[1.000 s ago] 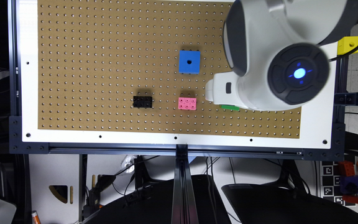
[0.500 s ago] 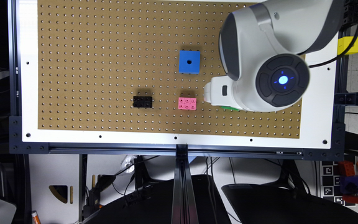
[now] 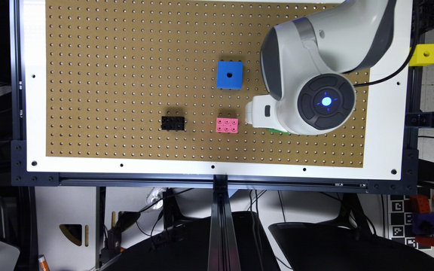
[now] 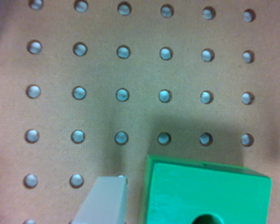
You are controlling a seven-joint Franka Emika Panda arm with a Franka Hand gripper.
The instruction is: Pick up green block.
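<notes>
Green plastic, bright and glossy: the green block [image 4: 207, 193] sits on the pegboard bench [image 4: 130, 70] between the spread fingers of the claw [image 4: 196, 200], one grey finger [image 4: 102, 200] just beside its side face with a thin gap. The claw is open around it, gripping nothing. A round dark hole shows in the block's top face. In the exterior view a green sliver [image 3: 278, 131] peeks from under the arm, near the pink studded brick [image 3: 227, 125].

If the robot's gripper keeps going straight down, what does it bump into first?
Probably the pegboard, not the green block. The wrist view shows the gripper open, with one finger beside the block, so the block would likely slip between the fingers, though depth is unclear.
</notes>
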